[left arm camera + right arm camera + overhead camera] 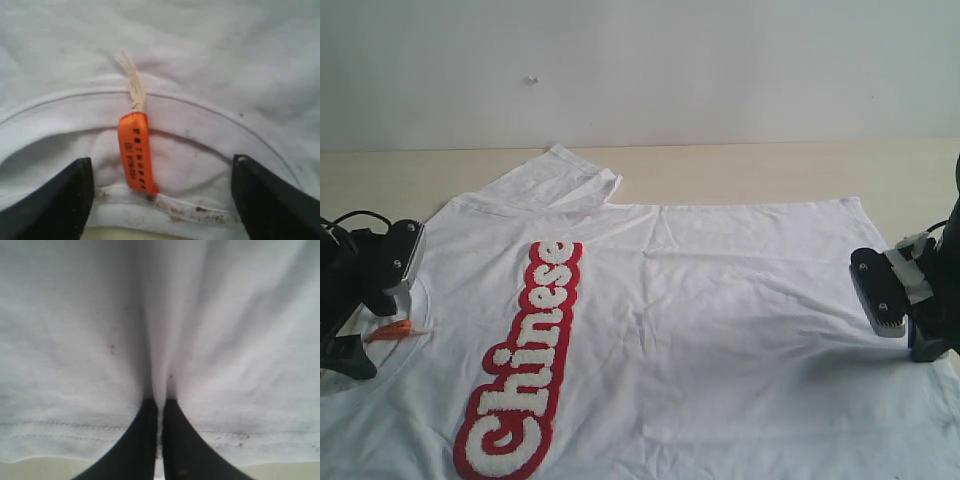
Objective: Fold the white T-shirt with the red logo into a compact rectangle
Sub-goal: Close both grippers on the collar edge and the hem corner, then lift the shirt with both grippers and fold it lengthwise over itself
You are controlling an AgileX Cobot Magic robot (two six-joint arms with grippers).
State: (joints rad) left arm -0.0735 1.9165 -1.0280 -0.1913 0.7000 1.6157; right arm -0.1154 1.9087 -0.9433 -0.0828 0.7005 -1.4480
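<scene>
The white T-shirt (720, 300) lies spread flat on the table, collar to the left and hem to the right. Its red logo (525, 360) with white letters runs along the chest at the front left. My left gripper (405, 255) is at the collar and stands open. In the left wrist view its fingers straddle the ribbed collar (200, 112) and the orange neck tag (136, 150). My right gripper (880, 295) is at the hem edge. In the right wrist view it (160, 407) is shut on a pinched ridge of the hem fabric (165, 340).
One sleeve (565, 175) lies spread outward past the shirt's far edge. Bare pale wooden table (770, 170) runs behind the shirt up to a white wall. The shirt's front part runs out of the exterior view.
</scene>
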